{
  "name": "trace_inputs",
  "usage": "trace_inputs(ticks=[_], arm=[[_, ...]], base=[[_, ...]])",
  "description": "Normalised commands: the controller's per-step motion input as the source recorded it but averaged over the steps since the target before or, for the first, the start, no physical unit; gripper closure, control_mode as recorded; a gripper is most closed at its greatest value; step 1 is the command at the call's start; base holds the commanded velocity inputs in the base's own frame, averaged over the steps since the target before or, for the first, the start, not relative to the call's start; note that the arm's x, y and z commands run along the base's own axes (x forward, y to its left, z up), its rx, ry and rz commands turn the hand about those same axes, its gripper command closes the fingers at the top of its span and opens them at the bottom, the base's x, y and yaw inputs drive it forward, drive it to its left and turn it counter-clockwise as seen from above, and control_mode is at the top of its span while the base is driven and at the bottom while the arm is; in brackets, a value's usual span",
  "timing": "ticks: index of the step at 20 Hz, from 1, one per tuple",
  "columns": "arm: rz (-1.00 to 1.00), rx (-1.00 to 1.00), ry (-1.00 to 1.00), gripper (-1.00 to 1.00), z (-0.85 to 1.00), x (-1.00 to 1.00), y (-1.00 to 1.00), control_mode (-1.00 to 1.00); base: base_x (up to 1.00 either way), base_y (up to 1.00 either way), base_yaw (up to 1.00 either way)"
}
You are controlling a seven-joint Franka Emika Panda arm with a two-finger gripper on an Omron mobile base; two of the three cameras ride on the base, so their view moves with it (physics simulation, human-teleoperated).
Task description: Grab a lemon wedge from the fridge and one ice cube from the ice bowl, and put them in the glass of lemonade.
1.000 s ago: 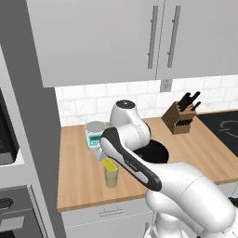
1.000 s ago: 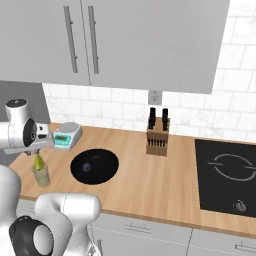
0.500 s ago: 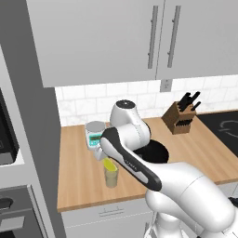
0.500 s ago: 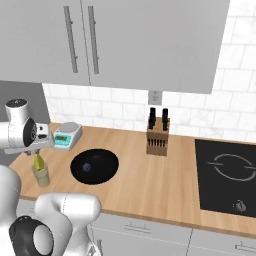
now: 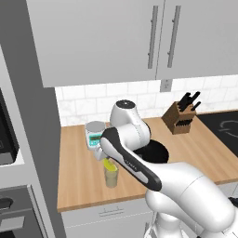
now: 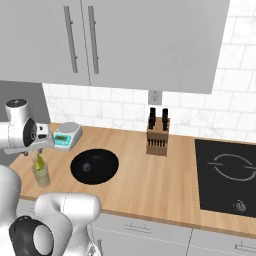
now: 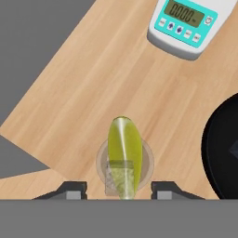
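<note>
Because the wedge must end up in the drink, the gripper (image 7: pixel 119 188) hangs straight above the glass of lemonade (image 7: pixel 124 162), its jaws parted with a gap on either side of the lemon wedge (image 7: pixel 124 148), which stands on end between them, its lower tip already inside the rim. I judge it released rather than gripped. The ice bowl (image 7: pixel 223 148) lies off to one side of the gripper, the next stop. Beyond the fingertips, the kitchen scale (image 7: pixel 186 27) reads a row of zeros.
</note>
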Motion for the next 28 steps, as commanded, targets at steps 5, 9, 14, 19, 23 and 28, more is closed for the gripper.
trace_inputs(ticks=[5, 9, 14, 19, 23, 28], arm=[[0.0, 0.0, 0.0, -1.0, 0.0, 0.0, 0.0, -1.0], [0.0, 0.0, 0.0, -1.0, 0.0, 0.0, 0.0, -1.0], [0.0, 0.0, 0.0, -1.0, 0.0, -0.17, 0.0, -1.0], [0.0, 0.0, -0.02, -1.0, 0.0, -0.1, 0.0, -1.0], [0.0, 0.0, -0.04, -1.0, 0.0, -0.08, -0.01, -1.0], [0.0, 0.02, -0.09, -1.0, 0.0, -0.09, -0.09, -1.0]], base=[[0.0, 0.0, 0.0], [0.0, 0.0, 0.0], [0.0, 0.0, 0.0], [0.0, 0.0, 0.0], [0.0, 0.0, 0.0], [0.0, 0.0, 0.0]])
